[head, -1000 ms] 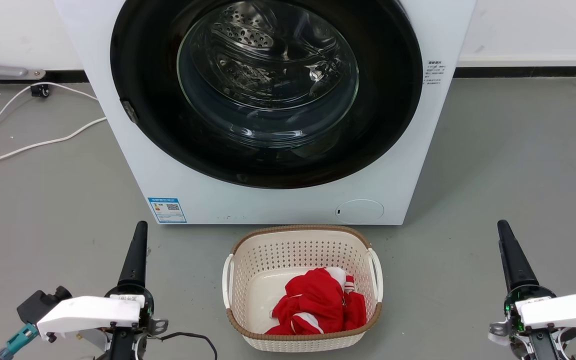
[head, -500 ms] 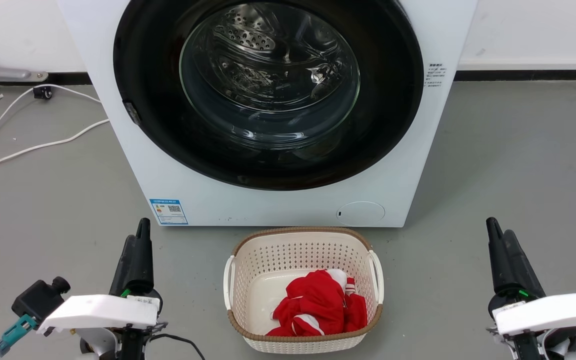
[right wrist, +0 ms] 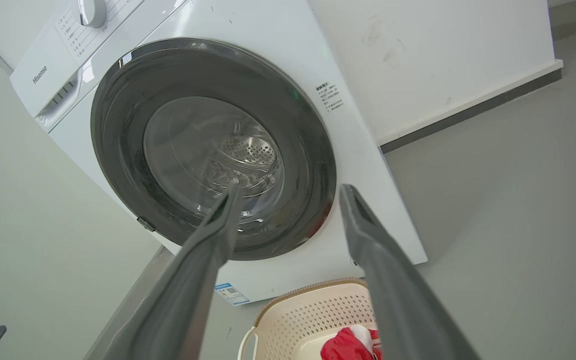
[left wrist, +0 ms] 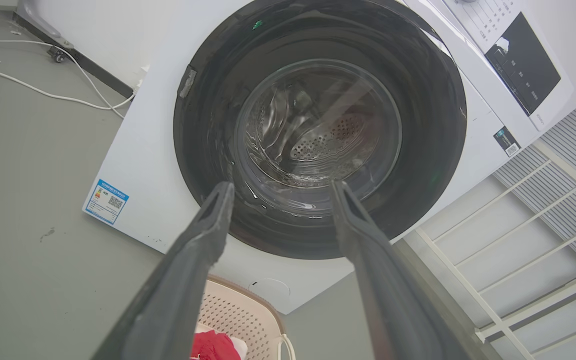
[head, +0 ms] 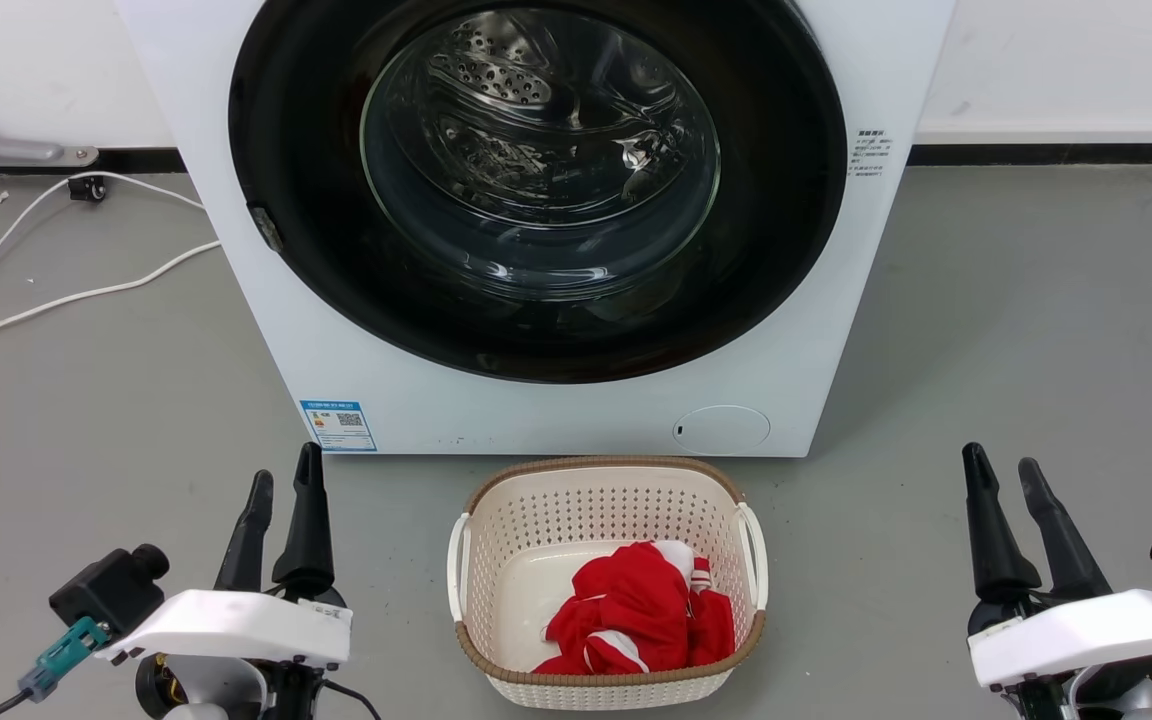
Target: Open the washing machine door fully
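two dark-fingered grippers sit low, both facing a white washing machine (head: 336, 380). the left gripper (head: 284, 468) has its fingers spread apart with nothing between them. the right gripper (head: 999, 462) is parted the same way and is also empty.

ahead of both, well apart from the fingertips, the washing machine door (head: 541, 180) is a glossy black disc with a clear glass bowl in the middle. it lies flat against the machine's front. a steel drum (head: 496, 75) with small holes shows through the glass. a small grey piece (head: 264, 228) sits on the door's rim, on the left gripper's side. it may be a latch, but it is too small to tell.

between the two grippers, a cream basket (head: 601, 465) stands on the grey floor (head: 1036, 320), holding red cloth (head: 636, 610). just beyond the left gripper's fingertips, a blue label (head: 338, 425) is stuck low on the machine. a white cable (head: 86, 290) trails further out on that side.
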You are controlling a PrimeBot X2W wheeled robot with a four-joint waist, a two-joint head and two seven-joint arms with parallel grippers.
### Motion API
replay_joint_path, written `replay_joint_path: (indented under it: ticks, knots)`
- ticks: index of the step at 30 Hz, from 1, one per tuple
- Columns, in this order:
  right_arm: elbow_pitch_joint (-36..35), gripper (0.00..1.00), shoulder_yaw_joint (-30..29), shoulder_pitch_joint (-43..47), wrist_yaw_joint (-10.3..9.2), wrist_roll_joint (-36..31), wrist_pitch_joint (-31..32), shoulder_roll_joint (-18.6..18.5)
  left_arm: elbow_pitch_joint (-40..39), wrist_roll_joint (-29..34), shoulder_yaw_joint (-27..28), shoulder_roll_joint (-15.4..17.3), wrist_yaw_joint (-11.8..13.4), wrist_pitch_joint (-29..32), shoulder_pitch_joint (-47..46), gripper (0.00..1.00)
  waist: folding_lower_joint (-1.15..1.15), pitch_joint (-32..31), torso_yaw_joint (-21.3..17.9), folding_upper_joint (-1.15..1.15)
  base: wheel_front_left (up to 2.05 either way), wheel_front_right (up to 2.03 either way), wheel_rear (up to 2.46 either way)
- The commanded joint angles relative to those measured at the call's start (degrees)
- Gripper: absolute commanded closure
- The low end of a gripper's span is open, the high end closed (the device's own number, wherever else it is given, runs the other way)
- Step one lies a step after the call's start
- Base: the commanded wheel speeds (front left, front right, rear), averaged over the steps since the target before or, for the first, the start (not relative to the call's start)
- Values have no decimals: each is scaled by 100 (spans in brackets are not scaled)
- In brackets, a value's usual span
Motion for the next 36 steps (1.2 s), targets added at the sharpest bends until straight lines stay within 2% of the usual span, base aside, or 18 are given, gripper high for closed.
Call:
replay_joint_path:
  ticks: [1, 9, 22, 23, 36]
  knots:
    - [-115, 0, 22, 8, 0, -187, -31, -9, -61, 191, -15, 13, 10, -46, -34, 0, 0, 0, -3, 0, 0, 0, 0]
    - [-231, 0, 83, 91, 0, -870, -7, -8, -132, 987, -143, 31, 66, -176, 6, 0, 0, -21, 3, 0, 0, 0, 0]
    - [-376, 0, 81, 228, 0, -1765, 97, -6, -227, 1895, -291, 70, 115, -374, 69, 0, 0, -49, 16, 0, 0, 0, 0]
    - [-391, 0, 65, 269, 0, -1958, 145, -5, -255, 2144, -332, 83, 140, -426, 93, 0, 0, -55, 18, 0, 0, 0, 0]
    - [-445, 0, 74, 336, 0, -2540, 193, -3, -303, 2868, -468, 133, 215, -602, 172, 0, 0, -82, 13, 0, 0, 0, 0]
